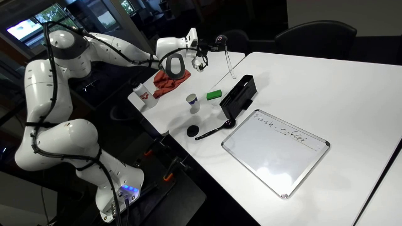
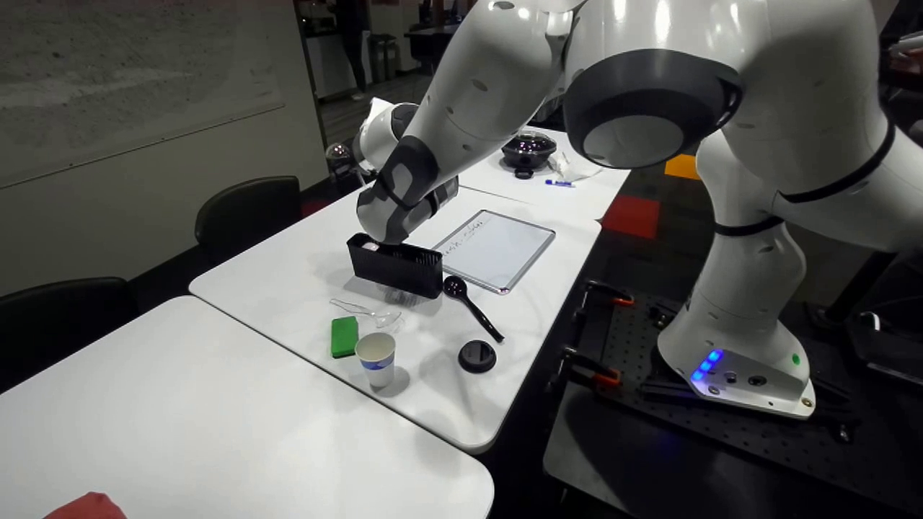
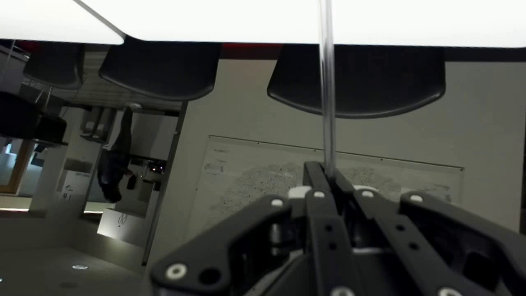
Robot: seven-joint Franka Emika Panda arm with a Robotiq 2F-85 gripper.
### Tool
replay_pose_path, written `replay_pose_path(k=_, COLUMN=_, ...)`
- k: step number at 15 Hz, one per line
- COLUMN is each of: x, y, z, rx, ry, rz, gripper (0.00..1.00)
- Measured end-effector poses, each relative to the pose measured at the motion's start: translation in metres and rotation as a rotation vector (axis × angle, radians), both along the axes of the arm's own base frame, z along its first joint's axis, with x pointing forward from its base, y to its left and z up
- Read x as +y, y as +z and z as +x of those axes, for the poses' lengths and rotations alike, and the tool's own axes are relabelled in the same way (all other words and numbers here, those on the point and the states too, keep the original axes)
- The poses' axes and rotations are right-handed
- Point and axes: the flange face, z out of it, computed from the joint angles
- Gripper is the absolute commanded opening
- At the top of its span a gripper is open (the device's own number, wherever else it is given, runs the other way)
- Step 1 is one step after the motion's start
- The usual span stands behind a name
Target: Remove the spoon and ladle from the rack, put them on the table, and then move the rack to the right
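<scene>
Tool (image 3: 328, 172) clasping a raised clear spoon (image 3: 328, 88), bowl uppermost

On the tabletop (image 1: 314, 91) the black ladle (image 1: 224, 126) lies with its bowl just beside one end of the standing rack (image 2: 396, 272).

In an exterior view, the white desk (image 2: 296, 267) carries the upright rack (image 2: 396, 270); the black ladle (image 2: 477, 312) lies just beside its near right end, a whiteboard (image 2: 501, 249) to the far right. Nearer — a clear utensil (image 2: 383, 318), a green block (image 2: 345, 336) at left, an upright paper cup (image 2: 376, 358) — and right of the cup, a round black lid (image 2: 477, 356).
</scene>
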Motion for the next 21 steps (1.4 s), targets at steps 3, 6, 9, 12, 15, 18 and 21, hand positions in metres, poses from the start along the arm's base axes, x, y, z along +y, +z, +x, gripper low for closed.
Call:
replay_pose_path(k=3, x=-0.008, y=0.030, z=-0.008, rx=-0.040, ry=-0.020, rz=-0.056, gripper=0.01)
replay_pose_path(k=6, x=-0.037, y=0.041, z=-0.013, rx=-0.056, ry=-0.071, rz=-0.142, gripper=0.01)
replay_pose_path(k=9, x=-0.028, y=0.022, z=-0.009, rx=0.015, ry=-0.006, rz=-0.189, gripper=0.04)
replay_pose_path(k=12, x=0.005, y=0.014, z=-0.007, rx=0.032, ry=0.058, rz=-0.155, gripper=0.04)
replay_pose_path(k=15, x=0.010, y=0.016, z=-0.007, rx=0.029, ry=0.065, rz=-0.150, gripper=0.01)
replay_pose_path(k=18, x=0.001, y=0.016, z=-0.008, rx=0.018, ry=0.036, rz=-0.148, gripper=0.01)
replay_pose_path(k=21, x=-0.035, y=0.026, z=-0.008, rx=-0.012, ry=-0.060, rz=-0.149, gripper=0.01)
